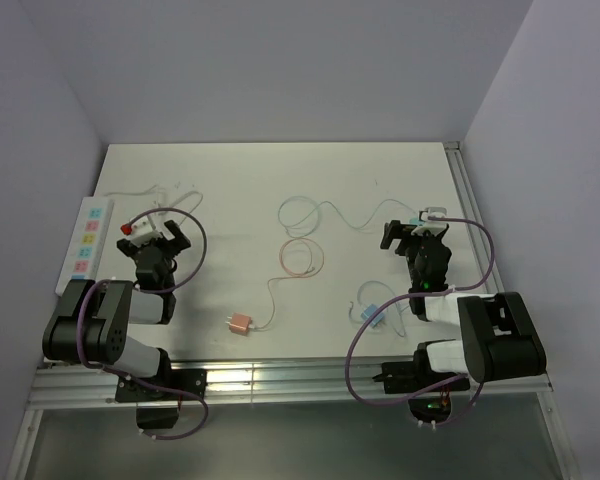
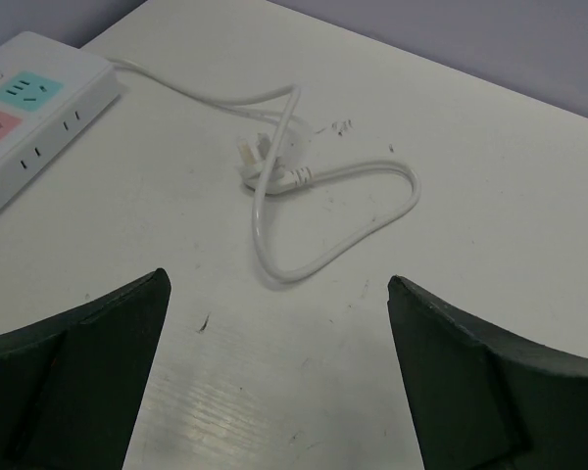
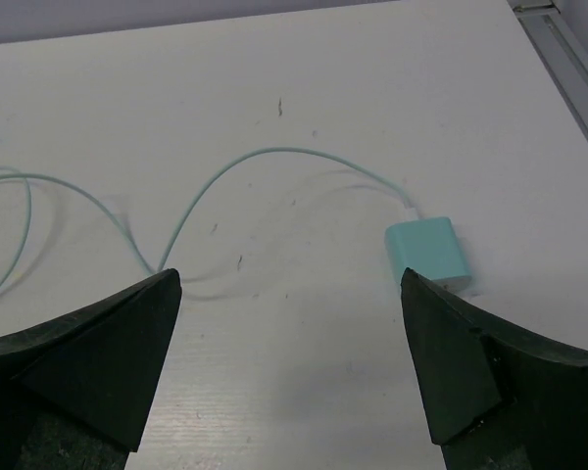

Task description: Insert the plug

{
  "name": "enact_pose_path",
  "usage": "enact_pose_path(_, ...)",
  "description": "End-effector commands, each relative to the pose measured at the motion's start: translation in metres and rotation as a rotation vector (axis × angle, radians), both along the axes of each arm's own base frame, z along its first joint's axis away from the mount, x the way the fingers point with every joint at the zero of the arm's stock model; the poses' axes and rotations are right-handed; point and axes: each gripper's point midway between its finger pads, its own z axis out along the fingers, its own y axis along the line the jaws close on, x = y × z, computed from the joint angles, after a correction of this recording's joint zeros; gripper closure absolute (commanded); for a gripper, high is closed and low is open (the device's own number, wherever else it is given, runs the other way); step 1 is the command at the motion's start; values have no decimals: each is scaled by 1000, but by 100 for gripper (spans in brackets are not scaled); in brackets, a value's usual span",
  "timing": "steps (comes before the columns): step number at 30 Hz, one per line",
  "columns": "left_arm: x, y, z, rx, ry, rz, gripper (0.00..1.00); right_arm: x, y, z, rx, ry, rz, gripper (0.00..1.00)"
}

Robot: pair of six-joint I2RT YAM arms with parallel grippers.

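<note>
Left end effector (image 2: 276, 286) gaped wide, empty; power strip (image 2: 29, 108) lay ahead-left of it, white plug (image 2: 265, 162) straight ahead. Right end effector (image 3: 289, 282) gaped wide, empty; teal plug (image 3: 426, 255) lay on table (image 3: 274, 98) just ahead-right.

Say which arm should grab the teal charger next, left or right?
Right, likely. The right end effector is open with the teal charger just ahead; the left end effector sits by the power strip, facing a white cord.
</note>
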Motion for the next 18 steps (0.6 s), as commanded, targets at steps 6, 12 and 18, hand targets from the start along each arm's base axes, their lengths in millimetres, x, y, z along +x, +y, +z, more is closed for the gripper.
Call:
enact_pose_path(6,5,11,32,27,-105,51,1,11,-11,31,-11,-101,-59,0)
enact_pose_path(12,7,1,69,8,-34,82,1,7,-9,50,-53,-138,-67,0)
enact_pose_path(18,-23,-39,134,-292,-98,-62,1,-10,-16,76,63,8,-333,0)
